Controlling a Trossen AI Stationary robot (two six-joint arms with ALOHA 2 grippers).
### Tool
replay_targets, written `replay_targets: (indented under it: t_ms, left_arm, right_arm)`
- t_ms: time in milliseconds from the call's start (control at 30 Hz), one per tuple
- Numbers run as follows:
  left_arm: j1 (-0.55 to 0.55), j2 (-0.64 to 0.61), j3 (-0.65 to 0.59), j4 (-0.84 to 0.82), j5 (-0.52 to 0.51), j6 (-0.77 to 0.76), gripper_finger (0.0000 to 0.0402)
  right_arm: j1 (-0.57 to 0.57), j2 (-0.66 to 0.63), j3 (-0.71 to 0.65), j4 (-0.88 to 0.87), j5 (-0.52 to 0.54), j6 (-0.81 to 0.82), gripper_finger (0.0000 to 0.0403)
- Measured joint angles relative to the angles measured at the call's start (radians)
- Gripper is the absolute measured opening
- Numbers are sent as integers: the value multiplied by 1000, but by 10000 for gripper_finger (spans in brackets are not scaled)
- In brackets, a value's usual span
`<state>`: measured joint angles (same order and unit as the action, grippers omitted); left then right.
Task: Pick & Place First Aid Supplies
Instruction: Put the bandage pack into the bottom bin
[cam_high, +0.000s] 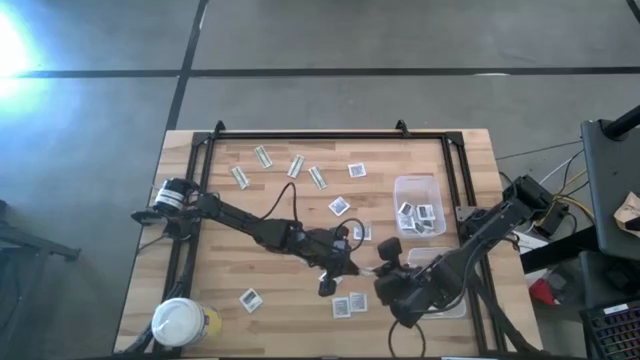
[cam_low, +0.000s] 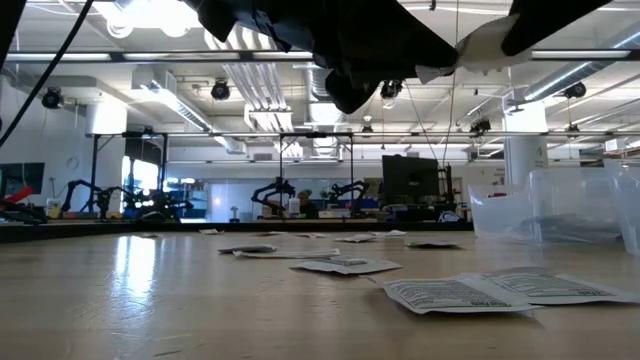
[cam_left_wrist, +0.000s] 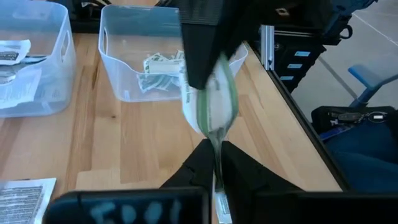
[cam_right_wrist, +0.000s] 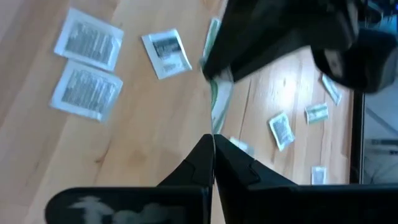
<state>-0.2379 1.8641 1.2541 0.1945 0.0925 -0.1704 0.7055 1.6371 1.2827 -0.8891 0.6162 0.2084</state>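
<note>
- Green-and-white strip packet (cam_left_wrist: 214, 106), limp and light, hangs between both grippers above the tabletop.
- Left gripper (cam_left_wrist: 217, 163) and right gripper (cam_right_wrist: 213, 146) each pinch one end.

- Grey concrete floor (cam_high: 330, 35) crossed by dark seams.
- Pale wooden surface (cam_high: 290, 300) in a black frame.
- Ceiling ducts (cam_low: 250, 85), strip lights; glare patch (cam_high: 12, 45).

Green-and-white strip (cam_left_wrist: 214, 106) held aloft, white packets (cam_high: 349, 305) scattered
</note>
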Motion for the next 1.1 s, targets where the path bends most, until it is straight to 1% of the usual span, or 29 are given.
replay_targets:
  t_ms: [167,333,467,600,800,933,1100]
  left_arm:
    - [0,0,0,1,-5,40,55]
    - [0,0,0,-3,-8,45,101]
    - [0,0,0,-11,-9,48,137]
    - [0,0,0,-20,-29,69,164]
    - [0,0,0,-46,-66,74,174]
    - [-7,0,0,-46,-67,130,174]
    - [-23,0,0,-46,-66,175,174]
  right_arm:
    - [0,-1,2,-89,-4,76,8]
    - [1,-12,2,-150,-15,129,8]
    - [4,-28,2,-164,-47,133,8]
    - [6,-58,2,-186,-77,139,8]
    - [11,-103,2,-269,-163,194,8]
    - [12,-138,2,-299,-183,230,8]
    - [12,-190,2,-335,-264,265,8]
